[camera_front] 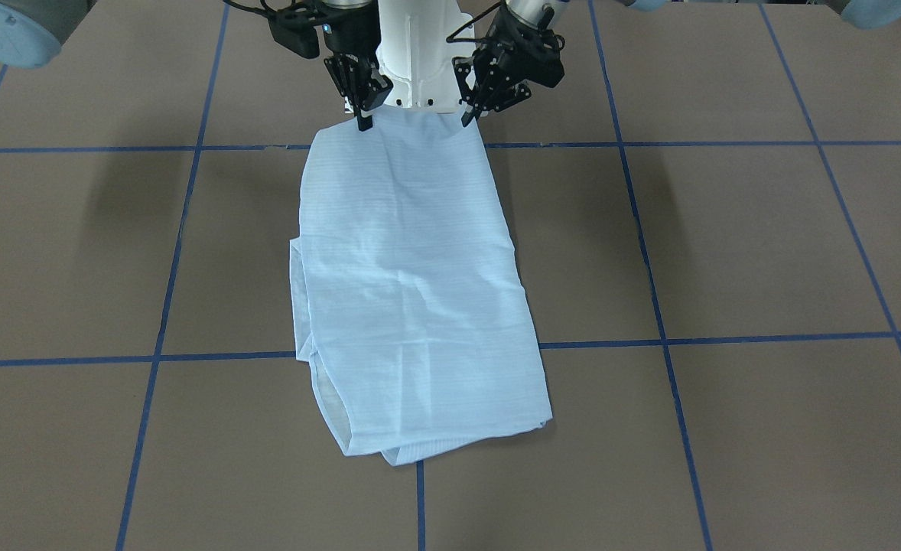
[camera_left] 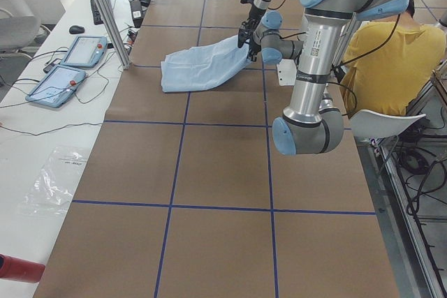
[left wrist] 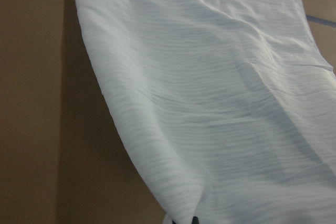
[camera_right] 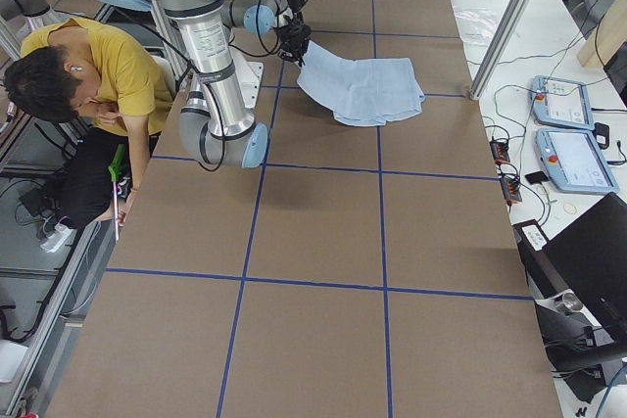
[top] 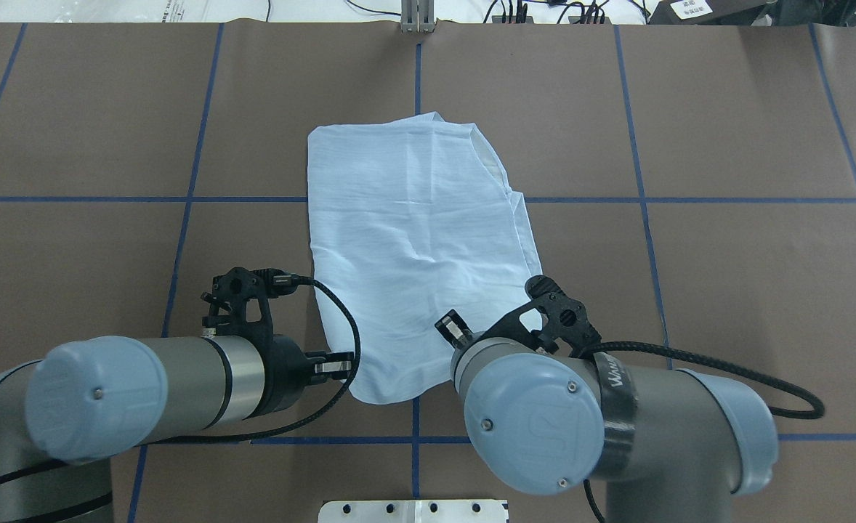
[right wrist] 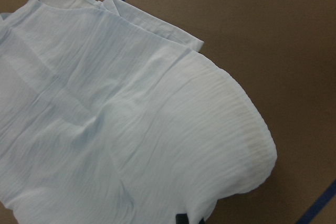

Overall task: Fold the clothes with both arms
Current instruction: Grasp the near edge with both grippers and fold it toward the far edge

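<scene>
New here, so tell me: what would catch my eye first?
A light blue shirt, folded into a long strip, lies on the brown table. The left gripper and right gripper each pinch a corner of its end nearest the robot. A person in yellow sits beside the robot.

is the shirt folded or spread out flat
Folded: the shirt forms a narrow band, no sleeves sticking out, doubled layers showing along one side and the far end.

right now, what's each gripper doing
Left gripper: closed on the near edge of the shirt, holding it up.
Right gripper: closed on that same edge.
</scene>
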Robot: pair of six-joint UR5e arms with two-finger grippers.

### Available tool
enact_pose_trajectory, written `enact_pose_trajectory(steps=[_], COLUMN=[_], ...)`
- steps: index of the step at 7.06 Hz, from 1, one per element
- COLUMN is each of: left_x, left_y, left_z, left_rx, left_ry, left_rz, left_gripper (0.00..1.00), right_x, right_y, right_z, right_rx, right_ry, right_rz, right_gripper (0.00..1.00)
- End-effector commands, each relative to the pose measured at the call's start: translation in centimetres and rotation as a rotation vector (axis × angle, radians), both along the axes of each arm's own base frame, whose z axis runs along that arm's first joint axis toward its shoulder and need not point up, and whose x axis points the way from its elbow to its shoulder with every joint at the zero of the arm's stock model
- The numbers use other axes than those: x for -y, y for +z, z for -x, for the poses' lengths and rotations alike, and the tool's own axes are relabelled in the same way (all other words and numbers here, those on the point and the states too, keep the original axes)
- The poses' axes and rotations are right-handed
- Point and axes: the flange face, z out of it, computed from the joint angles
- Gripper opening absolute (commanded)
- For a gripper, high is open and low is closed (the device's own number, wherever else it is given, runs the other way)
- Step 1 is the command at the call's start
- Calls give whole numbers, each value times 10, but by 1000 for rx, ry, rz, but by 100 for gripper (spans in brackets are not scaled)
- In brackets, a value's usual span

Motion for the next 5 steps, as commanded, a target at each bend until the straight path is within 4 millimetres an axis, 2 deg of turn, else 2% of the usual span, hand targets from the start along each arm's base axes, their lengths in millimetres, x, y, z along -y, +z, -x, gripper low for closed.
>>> enact_pose_trajectory(steps=[1, 2, 3, 4, 5], left_x=[-31, -31, -19, 22, 54], left_y=[-42, -51, -46, -39, -25], left_z=[65, 63, 36, 12, 3], left_rx=[-21, -15, 25, 77, 139], left_ry=[64, 64, 51, -21, -55], left_rz=[30, 31, 29, 41, 12], left_gripper=[0, 0, 0, 0, 0], right_x=[-20, -19, -6, 25, 62], right_y=[-17, -16, -26, -30, -20], right_z=[-42, -37, -19, 3, 24], right_rx=[12, 1, -39, -29, -27], right_ry=[-26, -30, -21, 18, 64], right_rz=[0, -14, -101, -172, -189], right_gripper=[0, 0, 0, 0, 0])
